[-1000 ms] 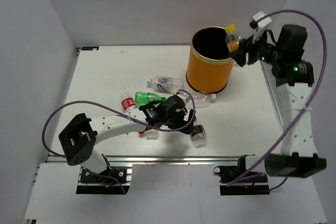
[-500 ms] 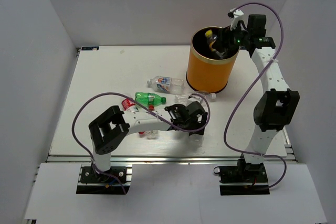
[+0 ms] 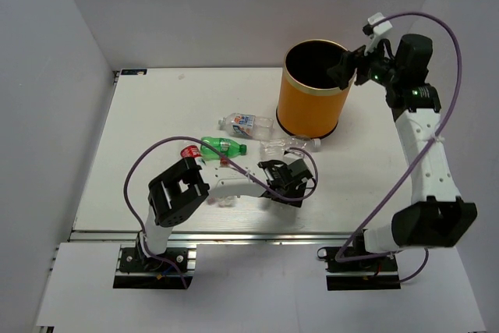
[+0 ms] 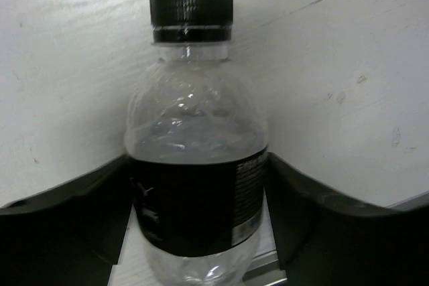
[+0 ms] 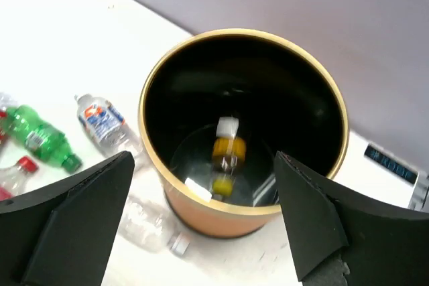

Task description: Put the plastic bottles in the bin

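Note:
The orange bin (image 3: 310, 111) with a gold rim stands at the back right. My right gripper (image 3: 348, 68) hangs open over its right rim. In the right wrist view my gripper (image 5: 204, 159) is open and empty. A yellow-labelled bottle (image 5: 228, 152) shows blurred inside the bin (image 5: 201, 216). My left gripper (image 3: 288, 179) is low at the table's front middle. In the left wrist view my gripper (image 4: 198, 185) is closing on a clear bottle (image 4: 194, 132) with a black cap and black label.
Loose bottles lie left of the bin: a green one (image 3: 222, 146), a blue-labelled one (image 3: 243, 123), a red-capped one (image 3: 189, 154) and a clear white-capped one (image 3: 292, 146) at the bin's foot. The table's front edge is close to the left gripper.
My right gripper carried the yellow-labelled bottle over the bin, let it go and drew back to the right. My left gripper moved onto the black-capped bottle and is closing on it.

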